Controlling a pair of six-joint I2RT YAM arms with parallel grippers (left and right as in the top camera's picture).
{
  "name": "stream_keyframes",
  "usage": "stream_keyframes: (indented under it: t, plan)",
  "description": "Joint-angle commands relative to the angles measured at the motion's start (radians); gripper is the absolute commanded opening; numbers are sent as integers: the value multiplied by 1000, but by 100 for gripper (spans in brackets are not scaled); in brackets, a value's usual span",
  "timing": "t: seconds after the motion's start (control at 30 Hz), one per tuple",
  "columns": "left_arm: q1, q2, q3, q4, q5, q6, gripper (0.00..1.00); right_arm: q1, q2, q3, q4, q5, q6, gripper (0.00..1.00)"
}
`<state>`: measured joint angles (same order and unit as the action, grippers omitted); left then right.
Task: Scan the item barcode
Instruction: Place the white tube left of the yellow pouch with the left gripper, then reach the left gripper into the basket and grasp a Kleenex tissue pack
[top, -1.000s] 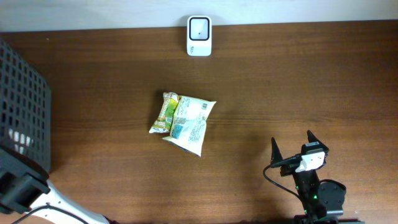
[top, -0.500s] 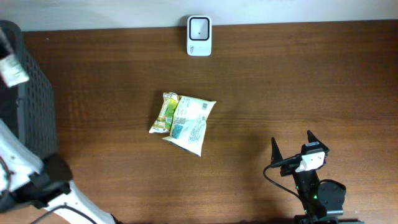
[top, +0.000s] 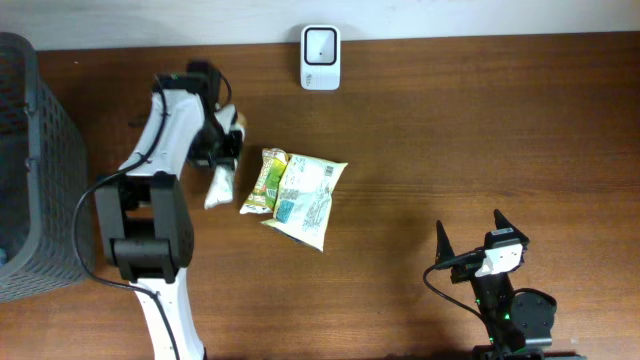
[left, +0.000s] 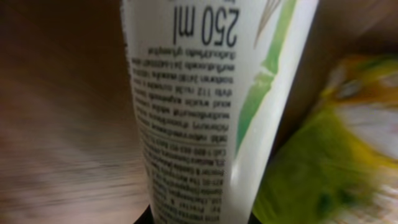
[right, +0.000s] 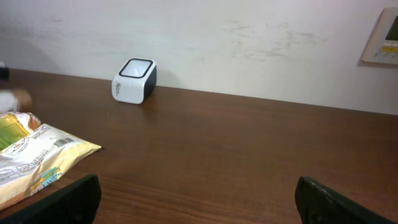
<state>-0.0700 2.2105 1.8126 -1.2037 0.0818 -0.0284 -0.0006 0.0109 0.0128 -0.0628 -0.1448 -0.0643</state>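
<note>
Left fingers (top: 226, 148) clamped on white tube (top: 219, 186) beside snack packets (top: 300, 195); right fingers (top: 442, 243) wide, empty, over tabletop (top: 480, 120).

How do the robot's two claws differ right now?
The left gripper is shut on a white tube beside the snack packets; the right gripper is open and empty. The left is far out over the table; the right sits near its edge. Both have two fingers.

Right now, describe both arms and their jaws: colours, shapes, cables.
Left arm: white shells, black joints, a thin black cable looping alongside. Right arm: mostly black, small green light on the body, white block near the wrist, black cable curling beside it, two black pointed jaws.
</note>
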Motion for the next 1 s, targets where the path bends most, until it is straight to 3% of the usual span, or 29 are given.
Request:
stream_keyframes:
  t: [0.0, 0.03, 0.07, 0.1, 0.2, 0.4, 0.47, 0.57, 0.7, 0.97]
  plan:
    - [-32, -49, -108, 68, -5, -54, 6, -7, -7, -7, -2, -5, -7, 99]
    - [-35, -49, -111, 69, -4, -55, 13, -7, -7, -7, -2, -5, -7, 99]
    - [-35, -49, -110, 68, -3, -55, 29, -7, -7, -7, -2, -5, -7, 99]
    - [-35, -53, -101, 60, 0, -54, 53, -7, -7, -7, -2, -5, -6, 99]
    - [-26, -91, 5, -30, -1, -55, 92, -7, -7, -7, -2, -5, -7, 99]
    - [33, -384, 112, -8, -71, -116, 100, -7, -7, -7, -2, -5, -6, 99]
    - [97, -505, 112, 12, -188, -144, 99, -7, -7, -7, -2, -5, -6, 99]
    - [298, -640, 112, 19, -301, -170, 99, -7, -7, -7, -2, -5, -6, 99]
    - [611, -655, 100, 42, -294, -280, 99, -7, -7, -7, -2, -5, -6, 99]
    - [886, -495, -84, 142, -282, -244, 100, -7, -7, -7, -2, -5, -7, 99]
